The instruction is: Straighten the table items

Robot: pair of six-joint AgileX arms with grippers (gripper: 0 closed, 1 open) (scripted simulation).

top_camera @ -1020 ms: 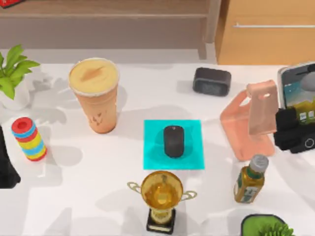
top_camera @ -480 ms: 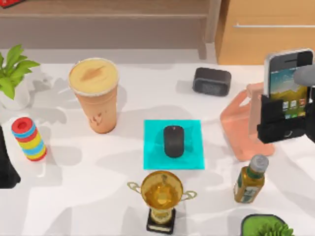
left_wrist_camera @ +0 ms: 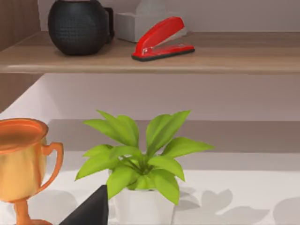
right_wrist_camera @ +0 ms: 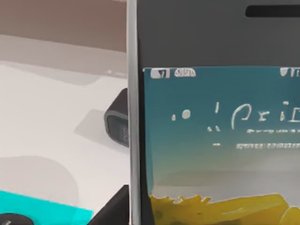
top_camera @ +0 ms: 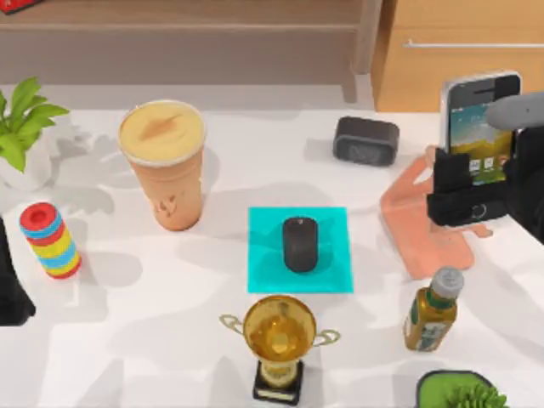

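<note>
My right gripper (top_camera: 476,200) is shut on the smartphone (top_camera: 478,115), holding it upright over the salmon-pink phone stand (top_camera: 421,234) at the table's right. Its colourful screen looms close in the right wrist view (right_wrist_camera: 211,117). The black mouse (top_camera: 299,244) lies on a cyan mat (top_camera: 263,272) in the middle of the white table (top_camera: 153,340). Left of centre stands the tan drink cup (top_camera: 164,166) with its foamy top. My left gripper (top_camera: 8,289) is parked at the left edge.
A gold trophy (top_camera: 279,344) stands in front of the mat, with a striped ring stack (top_camera: 51,240) and a potted plant (top_camera: 21,127) at the left. A black speaker (top_camera: 365,140) sits behind, a green bottle (top_camera: 432,310) near the stand. A shelf holds a red stapler (left_wrist_camera: 161,40).
My right gripper has carried the smartphone leftward and toward the back, from the right edge to above the pink stand. The left arm and the other items have stayed put.
</note>
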